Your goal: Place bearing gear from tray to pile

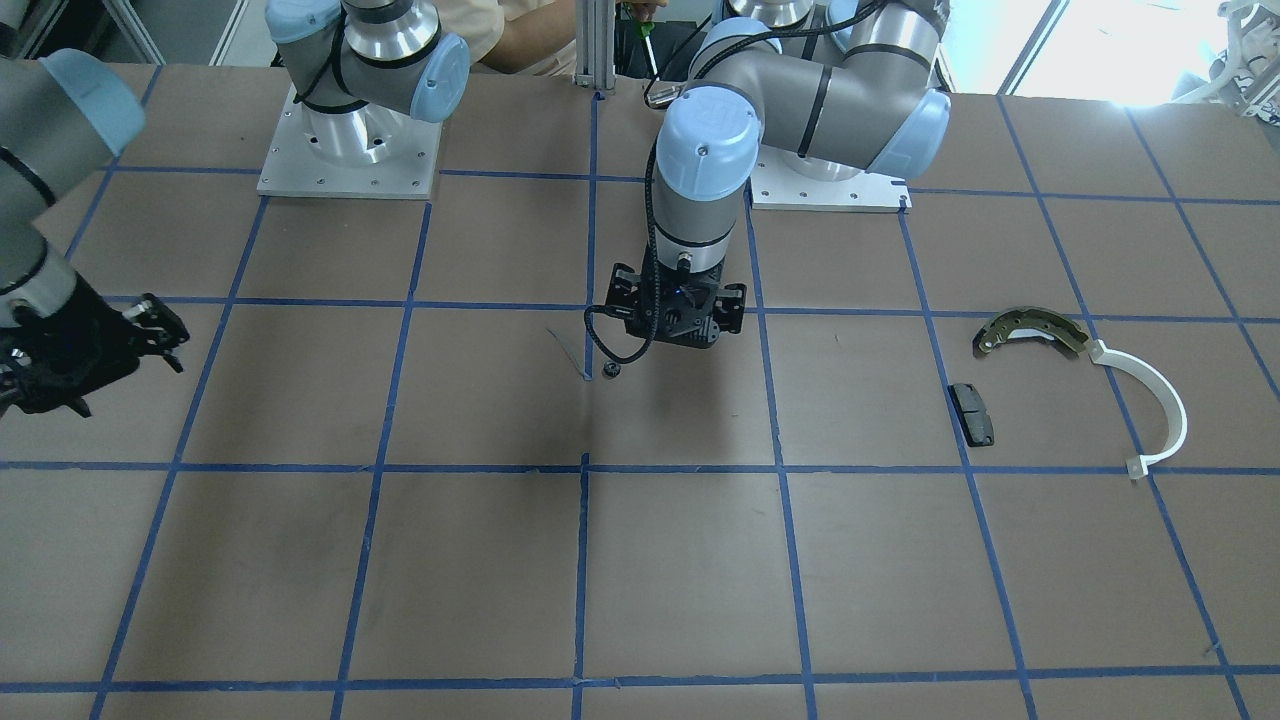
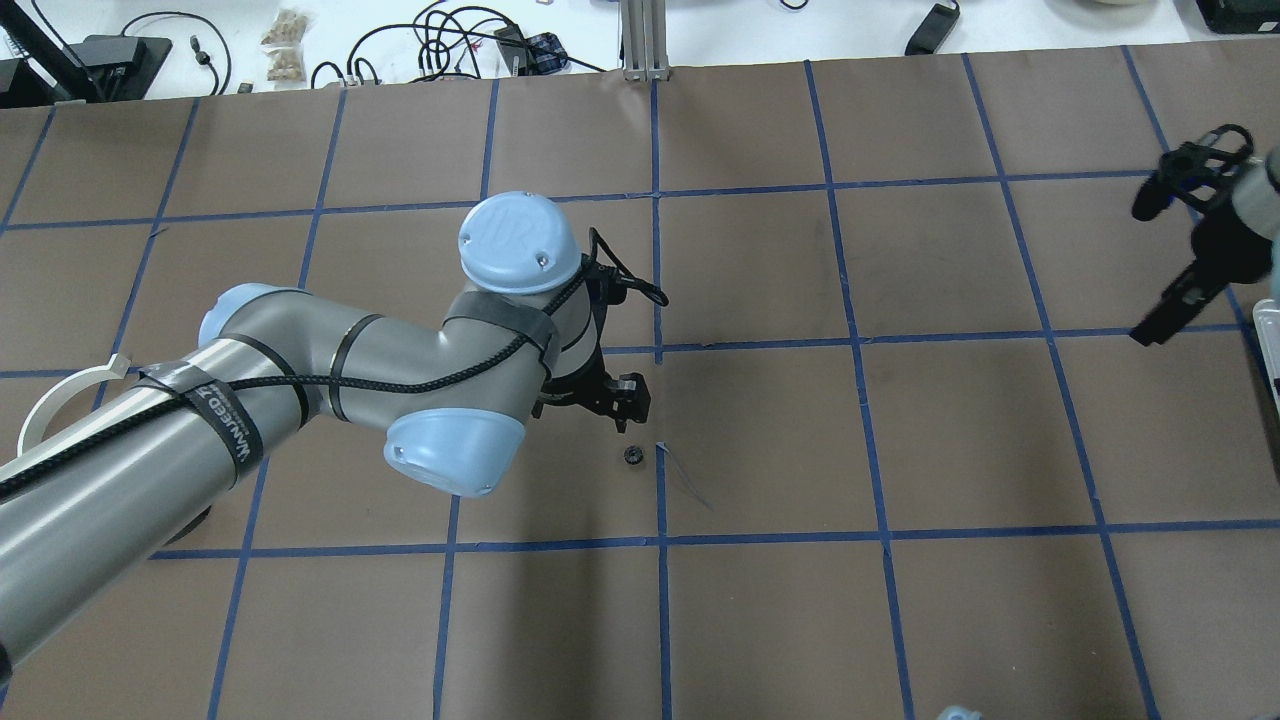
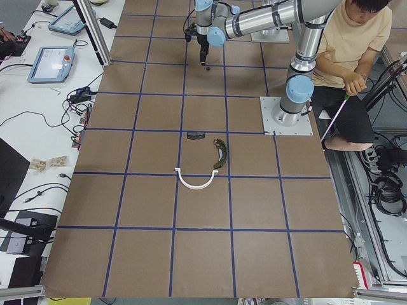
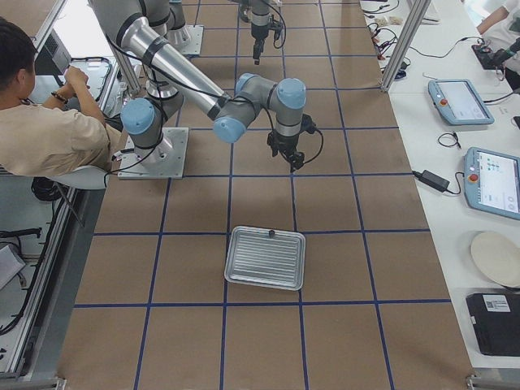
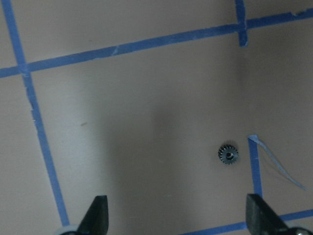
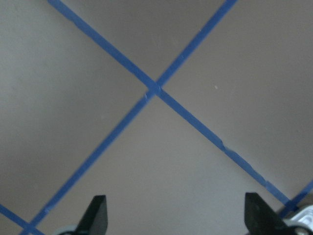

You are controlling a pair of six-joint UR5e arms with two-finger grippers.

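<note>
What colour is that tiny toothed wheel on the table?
The gear is dark grey-black; the left wrist view shows it best.

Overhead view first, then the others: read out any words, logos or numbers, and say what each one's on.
"UR": raised logo on the blue joint cap of the left arm.
White lettering on the black strap round that arm: too blurred to read.
Tablet screens on the side bench: too small to read.
Nothing else readable.

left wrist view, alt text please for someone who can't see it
A small dark gear lies on the brown table, right beside a peeling strip of blue tape. The left claw is open, its two fingertips showing at the bottom edge, touching nothing.
</note>
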